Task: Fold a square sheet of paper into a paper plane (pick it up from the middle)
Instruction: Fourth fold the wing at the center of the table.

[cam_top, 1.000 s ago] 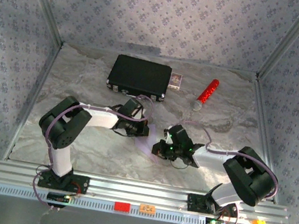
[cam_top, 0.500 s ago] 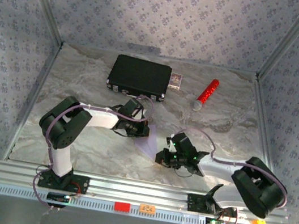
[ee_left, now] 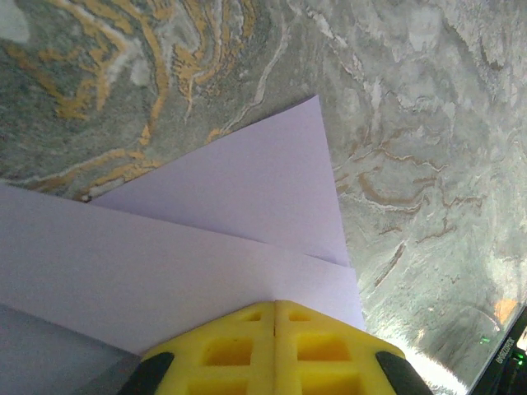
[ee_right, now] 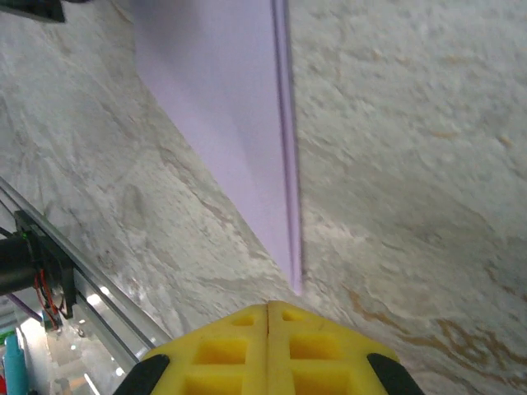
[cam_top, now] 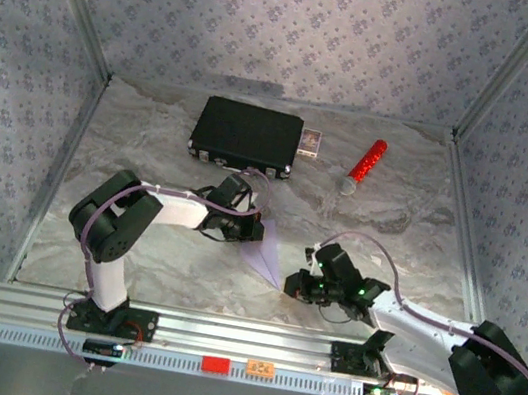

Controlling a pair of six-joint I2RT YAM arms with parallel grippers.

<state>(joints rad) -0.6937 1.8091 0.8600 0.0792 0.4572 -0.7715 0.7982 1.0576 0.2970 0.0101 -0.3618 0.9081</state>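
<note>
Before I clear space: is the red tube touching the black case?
No, the red tube lies apart from the black case.

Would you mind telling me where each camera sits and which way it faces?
Top external: above and behind the bases, looking down on the table; left arm and right arm show.
Left wrist: on its arm, facing down at the paper plane past the shut left gripper.
Right wrist: likewise, right gripper shut by the plane's tip.
Shared: all see the paper plane.
</note>
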